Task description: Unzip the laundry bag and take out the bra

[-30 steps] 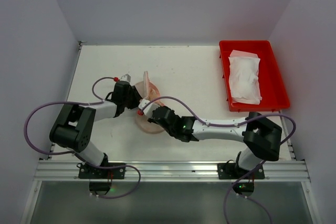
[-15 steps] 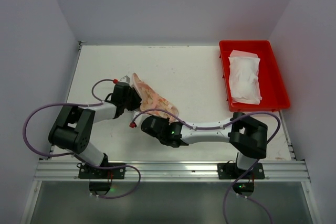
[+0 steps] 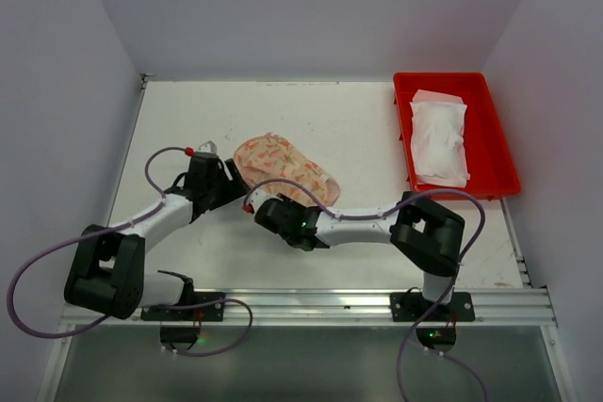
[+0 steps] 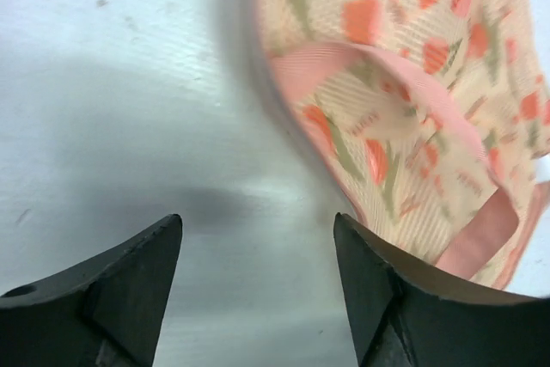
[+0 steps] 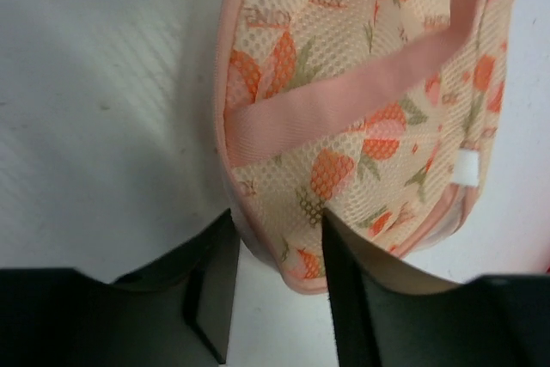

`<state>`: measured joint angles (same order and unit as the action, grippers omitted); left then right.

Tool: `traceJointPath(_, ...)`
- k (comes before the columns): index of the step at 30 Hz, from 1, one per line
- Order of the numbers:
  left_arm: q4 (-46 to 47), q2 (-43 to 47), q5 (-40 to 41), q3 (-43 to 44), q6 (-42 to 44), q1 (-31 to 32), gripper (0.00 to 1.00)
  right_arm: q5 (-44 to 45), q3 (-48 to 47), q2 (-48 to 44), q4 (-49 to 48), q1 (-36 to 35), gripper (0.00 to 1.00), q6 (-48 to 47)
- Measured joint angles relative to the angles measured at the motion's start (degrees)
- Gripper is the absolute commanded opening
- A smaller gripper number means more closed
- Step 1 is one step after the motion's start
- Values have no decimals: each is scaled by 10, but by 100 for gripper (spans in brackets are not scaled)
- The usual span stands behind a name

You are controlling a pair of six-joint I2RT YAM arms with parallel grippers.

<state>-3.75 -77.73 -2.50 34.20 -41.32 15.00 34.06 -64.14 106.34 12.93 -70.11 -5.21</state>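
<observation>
The laundry bag (image 3: 283, 166), peach mesh with an orange floral print and pink straps, lies flat on the table left of centre. My right gripper (image 3: 263, 206) is at its near end. In the right wrist view its jaws (image 5: 278, 217) are opening around the bag's rim (image 5: 344, 126). My left gripper (image 3: 233, 184) sits at the bag's left edge. In the left wrist view it (image 4: 256, 219) is open and empty over bare table, with the bag (image 4: 404, 83) beside its right finger. A white cloth (image 3: 439, 138) lies in the red tray (image 3: 439, 79).
The red tray stands at the back right, near the right wall. White walls enclose the table on three sides. Purple cables loop from both arms over the near part of the table. A metal rail runs along the front edge.
The bag stood on edge between both grippers a second ago. It now lies flat and further right. My left gripper has let go and its arm has swung left.
</observation>
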Motion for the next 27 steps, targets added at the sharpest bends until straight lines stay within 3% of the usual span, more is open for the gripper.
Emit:
traceJointPath(1,-14,14,5,-6,3,-3,82,-7,-1,0,2,11,48,11)
traceJointPath(4,-55,67,21,-21,9,-15,84,-34,-2,-6,16,42,60,41)
traceJointPath(7,-80,116,31,-28,16,-28,81,-80,-2,-34,40,71,85,71)
traceJointPath(11,-88,155,25,-39,17,-33,75,-171,-15,-104,68,114,97,104)
traceJointPath(17,-64,137,-17,-48,-2,-10,61,-279,-82,-149,72,262,94,137)
traceJointPath(23,-16,37,-47,-24,-29,28,49,-351,-141,-57,73,393,84,175)
traceJointPath(27,24,-19,-57,-2,-42,41,44,-388,-145,12,87,435,69,198)
